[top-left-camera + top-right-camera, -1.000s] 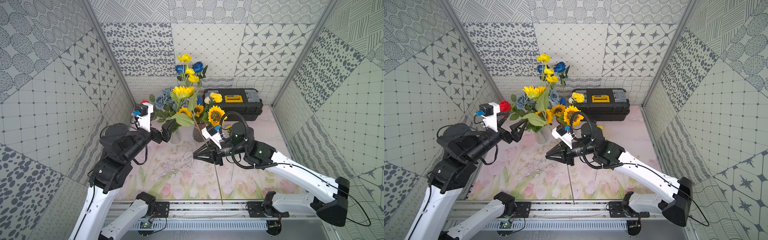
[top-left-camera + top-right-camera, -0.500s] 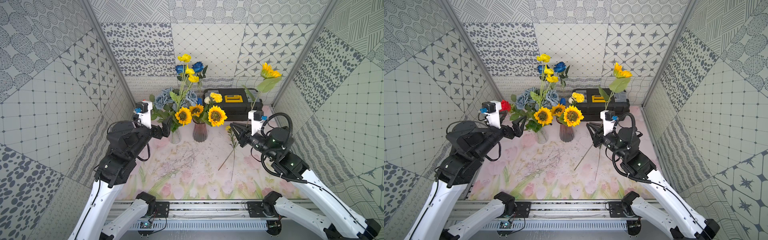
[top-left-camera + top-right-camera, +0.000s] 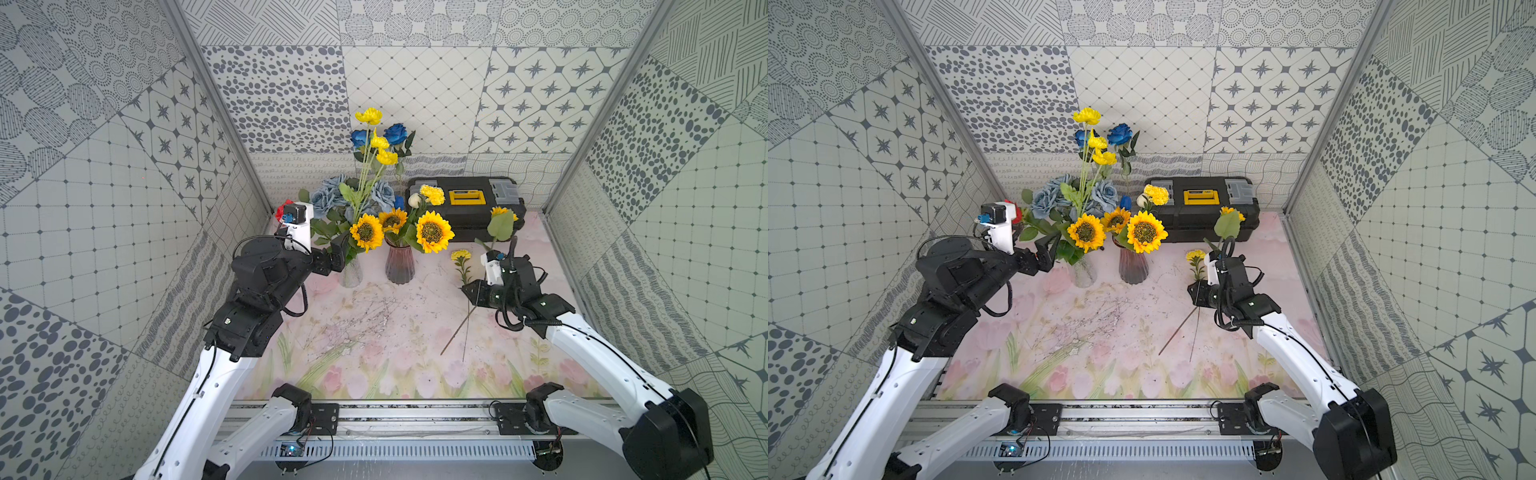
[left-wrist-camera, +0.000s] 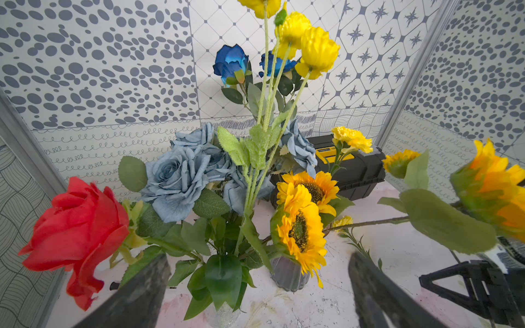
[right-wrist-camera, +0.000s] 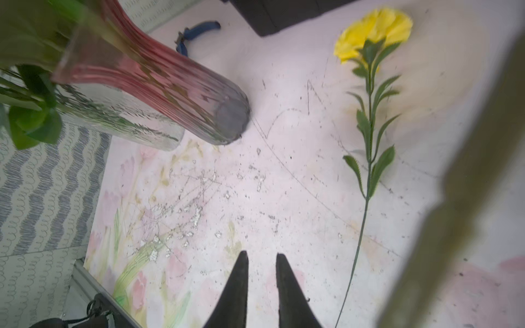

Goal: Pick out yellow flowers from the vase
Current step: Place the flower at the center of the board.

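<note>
Surface (image 3: 374,345): floral print, scuffed, strewn with dried flecks. Both pincers are over its far half.

Toolbox (image 3: 469,216): black with a yellow handle, well beyond the right pincer (image 5: 262,255).

Clear vase (image 3: 351,272): directly ahead of the left pincer (image 4: 257,257), with its greenery in line with the gap between the fingers. Burgundy vase (image 3: 400,266): just past the clear one, roughly between the two pincers.

Left pincer: released, fingers spread wide, nothing in them. Cannot tell whether it touches the leaves.

Rising above the left pincer: tall yellow spray (image 3: 386,157), blue roses (image 3: 397,133), grey-blue roses (image 4: 176,181). Red rose (image 4: 76,224) is off to its side. Three sunflowers (image 3: 432,231) and a yellow pompom (image 3: 432,194) crowd over the vases. Which vase each stands in is unclear.

Right pincer: clenched to a narrow gap, low over the surface, grasping the held sunflower (image 3: 503,212). The head stands above the pincer in front of the toolbox, and the bare stem end slants down past it to the surface. The grip point is hidden under the wrist, and only bare surface shows between the tips.

Yellow carnation (image 5: 375,28): out of the vases, flat on the surface, ahead of the right pincer and to one side, clear of its fingers.

Blue-handled pliers (image 5: 199,29): beyond the burgundy vase from the right pincer.
</note>
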### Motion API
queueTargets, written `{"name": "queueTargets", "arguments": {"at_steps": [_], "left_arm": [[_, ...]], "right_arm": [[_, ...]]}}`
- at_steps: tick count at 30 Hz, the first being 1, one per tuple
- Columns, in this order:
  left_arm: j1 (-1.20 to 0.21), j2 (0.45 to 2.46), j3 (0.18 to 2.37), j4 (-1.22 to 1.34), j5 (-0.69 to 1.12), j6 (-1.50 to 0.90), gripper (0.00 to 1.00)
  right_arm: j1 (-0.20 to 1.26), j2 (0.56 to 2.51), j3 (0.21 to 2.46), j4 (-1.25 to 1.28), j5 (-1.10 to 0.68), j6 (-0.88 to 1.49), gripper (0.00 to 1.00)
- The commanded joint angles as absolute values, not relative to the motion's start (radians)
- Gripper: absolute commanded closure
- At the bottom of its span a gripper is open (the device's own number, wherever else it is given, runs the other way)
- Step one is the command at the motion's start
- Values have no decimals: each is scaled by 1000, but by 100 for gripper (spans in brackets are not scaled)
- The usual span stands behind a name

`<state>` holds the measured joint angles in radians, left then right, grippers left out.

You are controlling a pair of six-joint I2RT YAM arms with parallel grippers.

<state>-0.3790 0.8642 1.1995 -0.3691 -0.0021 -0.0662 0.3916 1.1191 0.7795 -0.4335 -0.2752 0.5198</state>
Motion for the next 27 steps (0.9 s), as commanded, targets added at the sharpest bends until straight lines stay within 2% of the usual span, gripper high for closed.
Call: {"name": "queueTargets", "arguments": {"at_steps": [1,4,9,15,22,27], "left_arm": [[-381,879,1190,-293,7,-72,2],[-380,895,1187,-285,13,-72,2],[-374,971,1206,-300,22,-67,2],[-364,1068,1293,-418,79,-66,2],[-362,884,1098,-329,107,-152,2],[-362,751,1063,-409,95,-193,2]], "right_arm": [[393,1192,793,-505,-397,511,100],[400,1286,846,-599,-430,426,100],[419,1283,862,-599,-345,416,100],[417,1374,984,-756,-284,349,100],[415,1467,977,-712,-182,349,100],[382,1489,978,-727,-126,307,100]]}}
